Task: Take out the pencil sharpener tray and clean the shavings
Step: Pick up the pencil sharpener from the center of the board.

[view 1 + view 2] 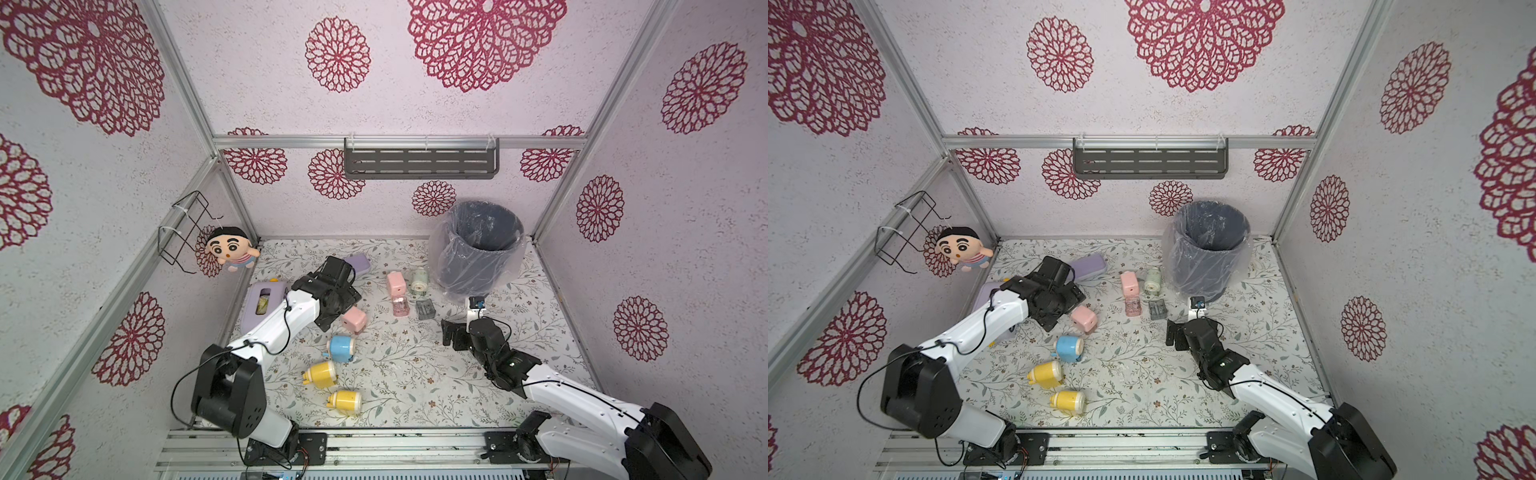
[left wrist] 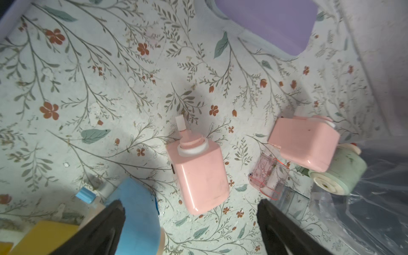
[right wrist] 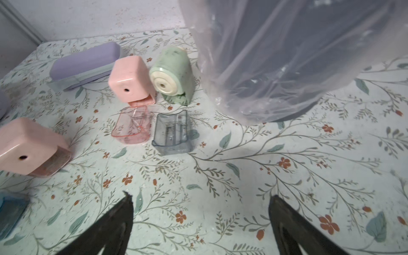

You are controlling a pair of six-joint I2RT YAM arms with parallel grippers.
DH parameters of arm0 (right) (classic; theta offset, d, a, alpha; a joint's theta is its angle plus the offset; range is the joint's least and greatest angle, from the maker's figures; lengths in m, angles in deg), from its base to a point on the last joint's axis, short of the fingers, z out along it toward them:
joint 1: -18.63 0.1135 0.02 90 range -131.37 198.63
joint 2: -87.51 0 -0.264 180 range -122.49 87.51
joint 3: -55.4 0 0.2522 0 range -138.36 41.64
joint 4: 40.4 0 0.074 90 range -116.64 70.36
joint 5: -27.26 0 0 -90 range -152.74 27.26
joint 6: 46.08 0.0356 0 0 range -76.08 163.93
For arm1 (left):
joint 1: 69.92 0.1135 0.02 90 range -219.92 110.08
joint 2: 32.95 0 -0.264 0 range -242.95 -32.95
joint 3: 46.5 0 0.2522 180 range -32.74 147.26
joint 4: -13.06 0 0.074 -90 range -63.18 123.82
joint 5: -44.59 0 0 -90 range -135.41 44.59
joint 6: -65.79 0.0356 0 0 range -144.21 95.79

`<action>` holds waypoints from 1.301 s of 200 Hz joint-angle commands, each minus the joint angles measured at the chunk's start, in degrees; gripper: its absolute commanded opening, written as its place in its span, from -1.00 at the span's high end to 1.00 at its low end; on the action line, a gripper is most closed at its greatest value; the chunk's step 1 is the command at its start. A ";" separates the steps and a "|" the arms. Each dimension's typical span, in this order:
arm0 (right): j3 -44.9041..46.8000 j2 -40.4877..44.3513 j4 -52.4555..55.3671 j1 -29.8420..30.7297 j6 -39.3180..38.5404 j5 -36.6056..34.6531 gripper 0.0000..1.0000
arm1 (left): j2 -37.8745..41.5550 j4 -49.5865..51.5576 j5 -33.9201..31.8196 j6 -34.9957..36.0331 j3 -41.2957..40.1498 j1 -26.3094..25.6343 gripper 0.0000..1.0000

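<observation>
Jaws apart, the left gripper (image 2: 191, 203) hovered over a pink sharpener (image 2: 198, 174); its tray (image 3: 51, 164), seemingly still loaded, needed a level pull from the equally spread right gripper (image 3: 201, 196).

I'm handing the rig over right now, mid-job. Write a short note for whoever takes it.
Left gripper: open, empty, above the mid-table pink sharpener.
Right gripper: open, empty, low over the table, short of the two trays.
Done: pink tray and grey tray are out, lying in front of the pink sharpener by the bin and the green sharpener. Any residue is hard to judge.
Left: the mid-table pink sharpener's tray is in, with brownish shavings showing. Trays of the blue sharpener, yellow sharpener and second yellow sharpener can't be judged. Lined bin stands ready.
</observation>
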 commanded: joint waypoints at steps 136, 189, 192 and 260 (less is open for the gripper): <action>0.94 -1.00 -7.99 -1.59 0.69 1.51 -0.97 | -24.63 9.80 5.76 -6.87 14.81 -1.60 -0.68; 0.60 -1.90 -8.24 -1.59 0.12 2.34 -0.97 | -22.80 9.14 5.06 -6.32 12.97 -0.79 -0.70; 0.65 -2.03 -8.23 -1.59 0.16 2.29 -0.98 | -22.61 9.17 5.03 -6.28 12.98 -0.76 -0.71; 0.76 -2.04 -8.66 -1.61 -0.67 2.78 -0.98 | -19.62 9.92 6.45 -5.91 13.42 -0.12 -0.72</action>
